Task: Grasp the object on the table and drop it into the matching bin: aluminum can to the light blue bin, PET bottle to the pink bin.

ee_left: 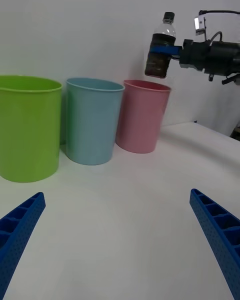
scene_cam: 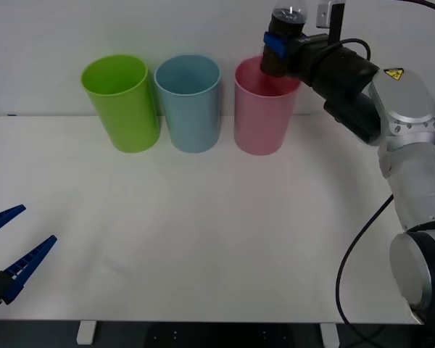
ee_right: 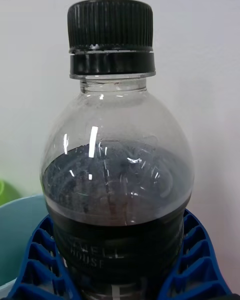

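The PET bottle (scene_cam: 283, 40), clear with dark brown liquid and a black cap (ee_right: 110, 25), hangs upright in the air over the right part of the pink bin's (scene_cam: 262, 116) mouth. My right gripper (scene_cam: 278, 45) is shut on the middle of its body, a blue finger (ee_right: 196, 260) on each side. The left wrist view shows the bottle (ee_left: 161, 47) a little above the pink bin (ee_left: 142, 122), not touching it. To the pink bin's left stands the light blue bin (scene_cam: 189, 103). My left gripper (scene_cam: 6, 250) rests open at the table's (scene_cam: 203, 239) near left edge.
A lime green bin (scene_cam: 122, 102) stands leftmost in the row along the table's back edge, against a white wall. The right arm (scene_cam: 399, 123) reaches in over the back right corner.
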### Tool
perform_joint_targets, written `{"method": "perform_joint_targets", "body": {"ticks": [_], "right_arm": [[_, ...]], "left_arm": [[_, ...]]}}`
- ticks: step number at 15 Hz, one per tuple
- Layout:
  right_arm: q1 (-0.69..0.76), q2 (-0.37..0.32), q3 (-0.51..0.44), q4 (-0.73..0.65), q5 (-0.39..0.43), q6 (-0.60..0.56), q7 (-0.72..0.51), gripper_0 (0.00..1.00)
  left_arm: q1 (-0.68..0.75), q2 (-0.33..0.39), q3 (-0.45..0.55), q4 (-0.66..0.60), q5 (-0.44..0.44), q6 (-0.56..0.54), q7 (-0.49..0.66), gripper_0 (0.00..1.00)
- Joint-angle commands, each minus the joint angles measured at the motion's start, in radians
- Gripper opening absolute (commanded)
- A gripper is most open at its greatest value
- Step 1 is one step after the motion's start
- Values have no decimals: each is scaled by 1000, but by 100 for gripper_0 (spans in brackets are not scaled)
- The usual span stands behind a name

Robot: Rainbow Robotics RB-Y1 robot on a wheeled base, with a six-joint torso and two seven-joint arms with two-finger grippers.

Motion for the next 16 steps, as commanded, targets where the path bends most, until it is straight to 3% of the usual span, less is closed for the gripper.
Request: {"method": "perform_joint_targets", "body": {"ticks": [1,7,8,9,10,11,16], "right_arm": [[-29,22,6,37,0,68,19,0],[-29,24,15,37,0,77,25,1],[-29,24,15,37,0,75,25,4],[-29,24,15,37,0,74,28,15],[-29,24,15,37,0,72,34,51],[-29,24,15,37,0,69,40,100],[-29,24,15,36,-1,57,62,100]], "left_arm": [[0,0,0,0,0,0,0,100],[0,0,0,0,0,0,0,100],[0,0,0,0,0,0,0,100],[0,0,0,0,0,0,0,100],[0,0,0,0,0,0,0,100],[0,0,0,0,0,0,0,100],[0,0,0,0,0,0,0,100]]}}
